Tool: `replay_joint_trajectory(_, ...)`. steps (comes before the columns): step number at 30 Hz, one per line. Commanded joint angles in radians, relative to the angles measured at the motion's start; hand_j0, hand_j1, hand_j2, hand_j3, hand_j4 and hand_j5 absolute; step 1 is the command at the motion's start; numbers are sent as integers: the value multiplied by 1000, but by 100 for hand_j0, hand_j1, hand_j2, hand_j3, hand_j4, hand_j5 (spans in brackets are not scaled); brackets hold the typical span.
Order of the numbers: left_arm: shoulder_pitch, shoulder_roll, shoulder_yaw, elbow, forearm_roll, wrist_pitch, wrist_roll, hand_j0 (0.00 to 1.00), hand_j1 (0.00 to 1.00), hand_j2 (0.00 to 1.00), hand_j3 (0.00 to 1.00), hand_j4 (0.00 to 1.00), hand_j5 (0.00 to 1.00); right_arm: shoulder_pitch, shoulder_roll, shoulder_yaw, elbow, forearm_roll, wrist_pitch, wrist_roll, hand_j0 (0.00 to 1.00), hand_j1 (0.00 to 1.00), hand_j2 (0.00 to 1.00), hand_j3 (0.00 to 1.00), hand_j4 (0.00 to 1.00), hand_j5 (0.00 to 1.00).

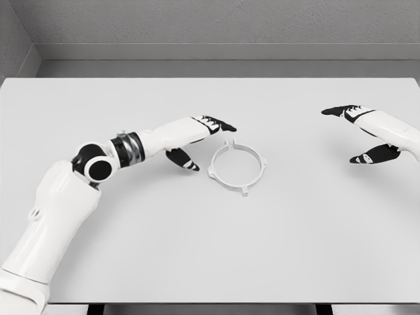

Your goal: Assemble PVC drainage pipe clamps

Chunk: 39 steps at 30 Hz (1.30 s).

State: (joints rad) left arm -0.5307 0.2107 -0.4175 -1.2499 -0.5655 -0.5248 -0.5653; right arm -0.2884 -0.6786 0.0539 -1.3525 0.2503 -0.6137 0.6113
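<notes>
Left of the clamp ring (237, 165), the left hand (200, 134) is held just beside it, fingers spread, gripping nothing. Well right of the ring, the right hand (367, 131) is likewise open. No assembly is yet seen on the table (197, 249).

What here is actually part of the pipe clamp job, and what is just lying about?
Part of the job:
- white ring-shaped pipe clamp, lying flat mid-table
- left hand, fingers open, close beside the clamp
- right hand, open, far off to the side

Just there:
- white table; nothing else lies on it
</notes>
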Motion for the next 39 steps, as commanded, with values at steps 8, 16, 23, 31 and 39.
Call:
replay_joint_trajectory(8,0,-33,-4,23,-14,2,1,100,100,100,100,100,100,0,-1,1,4,-6,3,0,100,100,100,100,100,100)
replay_joint_trajectory(16,2,-48,-4,23,-14,3,1,100,100,100,100,100,100,0,-3,1,4,-8,3,0,100,100,100,100,100,100)
replay_joint_trajectory(23,2,-63,-4,21,-30,3,1,100,100,100,100,100,100,0,-3,1,4,-8,3,0,100,100,100,100,100,100)
replay_joint_trajectory(31,2,-74,-6,21,-30,5,1,100,100,100,100,100,100,0,-3,1,4,-8,3,0,100,100,100,100,100,100)
replay_joint_trajectory(39,-3,-31,17,21,-22,2,1,100,100,100,100,100,100,0,-3,1,12,-8,3,0,100,100,100,100,100,100)
